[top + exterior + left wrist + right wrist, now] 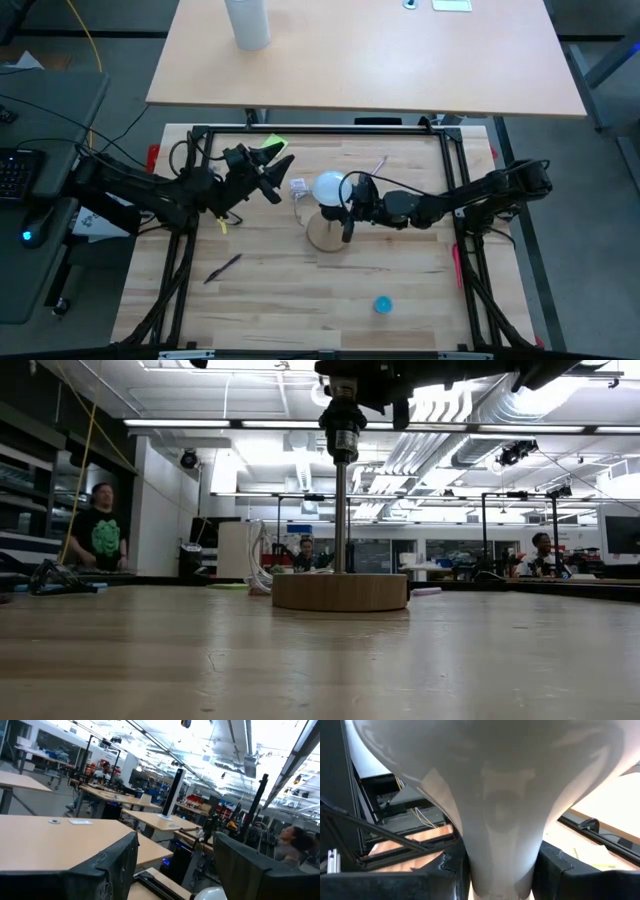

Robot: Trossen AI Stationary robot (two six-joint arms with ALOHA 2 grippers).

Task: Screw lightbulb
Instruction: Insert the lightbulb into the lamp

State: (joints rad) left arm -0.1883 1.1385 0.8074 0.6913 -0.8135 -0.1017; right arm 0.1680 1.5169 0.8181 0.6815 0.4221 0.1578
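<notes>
The white lightbulb [328, 187] stands with its globe up over the black socket [340, 422], which tops a thin post on the round wooden disc base [340, 592]. My right gripper [345, 203] reaches in from the table's right and is shut on the bulb. In the right wrist view the globe fills the top and the neck [500, 835] runs down between the fingers. Whether the screw base is in the socket is hidden. My left gripper [278, 178] hovers open to the left of the bulb, with nothing between its fingers [115, 865]. My right gripper pinches the bulb's tapered neck [470, 855], just below the globe, between its two fingers [445, 870]. The fingers come in level from the table's right side, one on each side of the neck. The bulb stands upright in the hold, globe up, high above the wooden disc.
A dark pen [225, 267] lies near the table's left front and a small blue cap [383, 304] near the front right. A small white packet [298, 187] lies left of the disc. A tall white cylinder [248, 22] stands on the far table. People sit in the room beyond.
</notes>
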